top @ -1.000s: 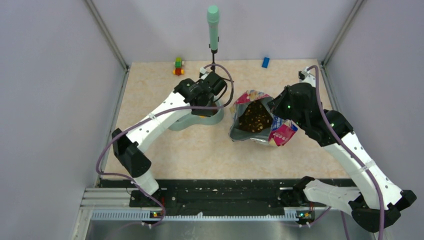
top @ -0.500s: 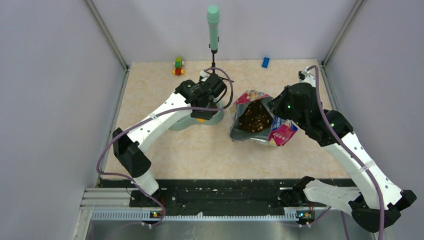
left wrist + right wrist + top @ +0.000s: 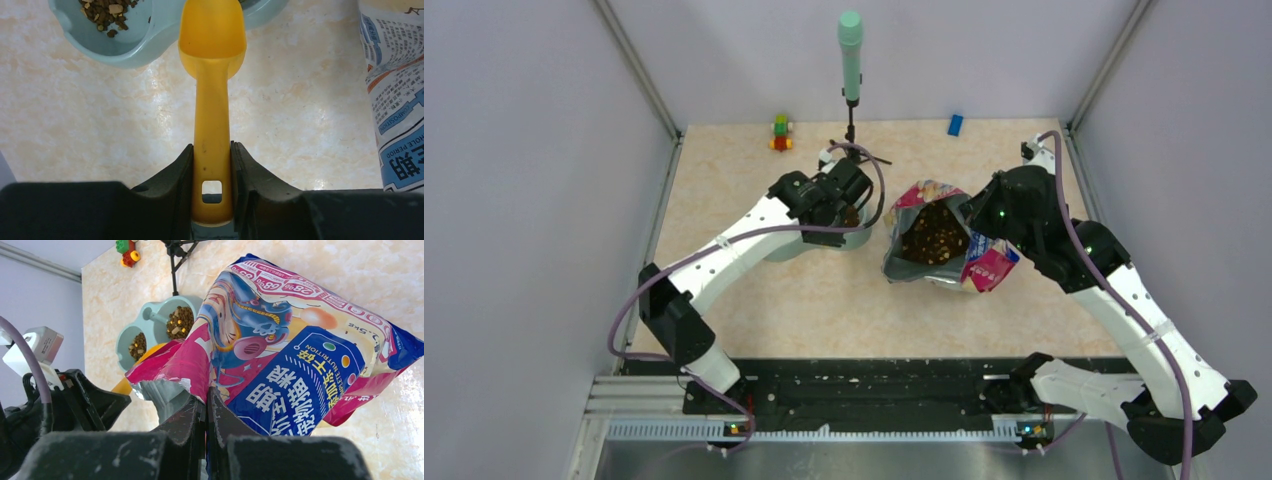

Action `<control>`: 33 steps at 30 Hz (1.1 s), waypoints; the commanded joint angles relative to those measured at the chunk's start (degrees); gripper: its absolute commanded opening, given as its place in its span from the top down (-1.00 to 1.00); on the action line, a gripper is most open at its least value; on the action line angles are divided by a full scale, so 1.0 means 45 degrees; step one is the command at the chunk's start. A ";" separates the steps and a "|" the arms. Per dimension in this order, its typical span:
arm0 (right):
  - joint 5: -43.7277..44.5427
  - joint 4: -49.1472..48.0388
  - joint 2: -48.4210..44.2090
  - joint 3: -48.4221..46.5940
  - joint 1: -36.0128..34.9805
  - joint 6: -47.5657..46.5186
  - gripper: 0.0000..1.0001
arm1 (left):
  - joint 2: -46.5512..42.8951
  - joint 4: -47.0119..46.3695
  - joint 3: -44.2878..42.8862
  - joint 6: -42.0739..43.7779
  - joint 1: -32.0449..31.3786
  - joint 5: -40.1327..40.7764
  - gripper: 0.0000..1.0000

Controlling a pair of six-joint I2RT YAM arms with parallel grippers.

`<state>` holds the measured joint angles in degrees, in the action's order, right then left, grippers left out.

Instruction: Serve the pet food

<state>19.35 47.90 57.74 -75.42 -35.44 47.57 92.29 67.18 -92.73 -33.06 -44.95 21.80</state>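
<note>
The pet food, dark-brown kibble, lies in the pale green double bowl [image 3: 789, 245] and shows beside my left gripper [image 3: 836, 203]; more fills the open cat food bag [image 3: 944, 265]. In the left wrist view my left gripper [image 3: 212, 165] is shut on the handle of the orange-yellow scoop [image 3: 212, 35], which is empty and hangs over the bowl's rim [image 3: 135, 50]; kibble [image 3: 102, 10] lies in the bowl. My right gripper [image 3: 206, 395] is shut on the torn top edge of the bag [image 3: 280, 340] and holds it open. Both bowl compartments [image 3: 155, 325] hold kibble [image 3: 180, 322].
A green microphone on a black stand [image 3: 851, 60] rises just behind the bowl. A small stack of coloured blocks [image 3: 780, 131] and a blue block [image 3: 955, 124] lie by the back wall. Grey walls close in the table on three sides.
My left wrist has turned and shifted a little with the scoop over the bowl, and kibble now shows in the bowl beside it. The right arm and the bag have not moved.
</note>
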 commanded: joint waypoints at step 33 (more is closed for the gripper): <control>0.0224 -0.0318 -0.0085 -0.0194 0.0102 -0.0109 1.00 | -1.0709 -0.9566 0.9691 0.4272 -0.2369 -0.0501 1.00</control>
<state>19.38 47.72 57.91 -75.42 -35.44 47.57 45.58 28.60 -52.93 -15.40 -54.70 19.75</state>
